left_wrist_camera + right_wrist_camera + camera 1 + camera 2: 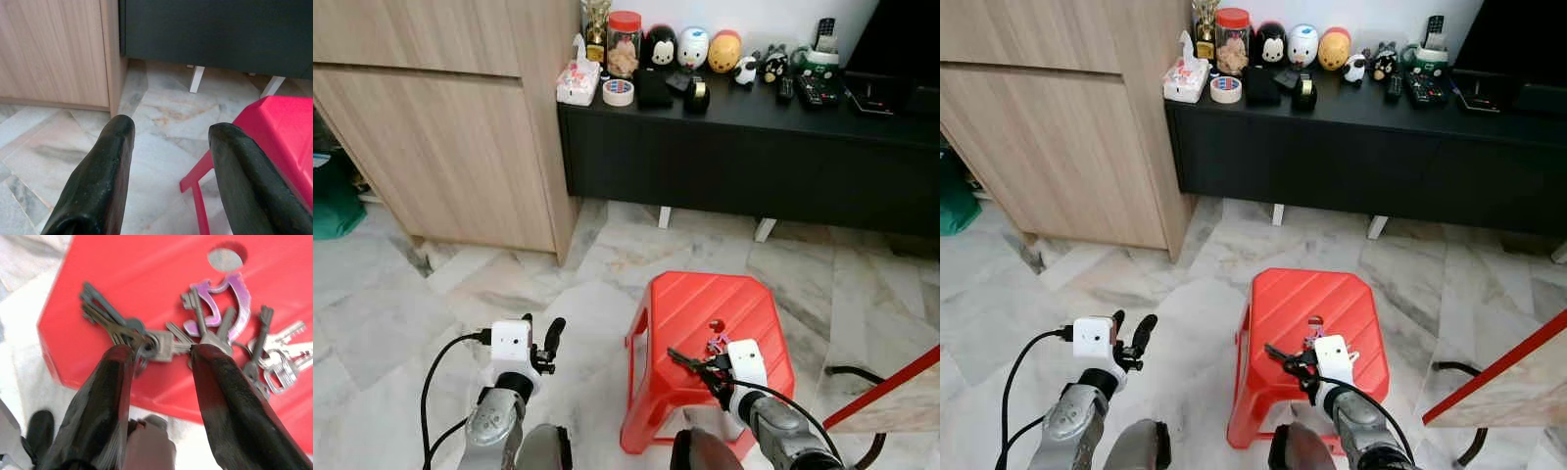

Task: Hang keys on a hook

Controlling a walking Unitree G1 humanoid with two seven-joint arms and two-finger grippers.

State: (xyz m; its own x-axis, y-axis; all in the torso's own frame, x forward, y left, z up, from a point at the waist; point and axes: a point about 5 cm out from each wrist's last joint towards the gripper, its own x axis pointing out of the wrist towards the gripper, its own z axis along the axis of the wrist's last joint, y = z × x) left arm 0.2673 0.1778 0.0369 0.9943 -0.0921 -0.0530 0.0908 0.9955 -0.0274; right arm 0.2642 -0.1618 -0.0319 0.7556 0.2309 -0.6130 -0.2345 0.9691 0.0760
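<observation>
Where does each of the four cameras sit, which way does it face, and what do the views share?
Left eye view: on the head, looking forward and down at the red stool, marble floor and black cabinet; both silver arms show.
Right eye view: the same scene from the stereo partner.
Left wrist view: along the open left gripper toward floor and stool edge.
Right wrist view: along the open right gripper at the keys on the stool.
Shared: all four views show the stool.

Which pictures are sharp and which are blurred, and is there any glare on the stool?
Left eye view: sharp; soft sheen on the red stool, no hard glare. Right wrist view: keys slightly blurred, the right gripper softer, its fingers apart around the bunch. Left wrist view: left gripper fingers soft, floor fairly clear.
</observation>
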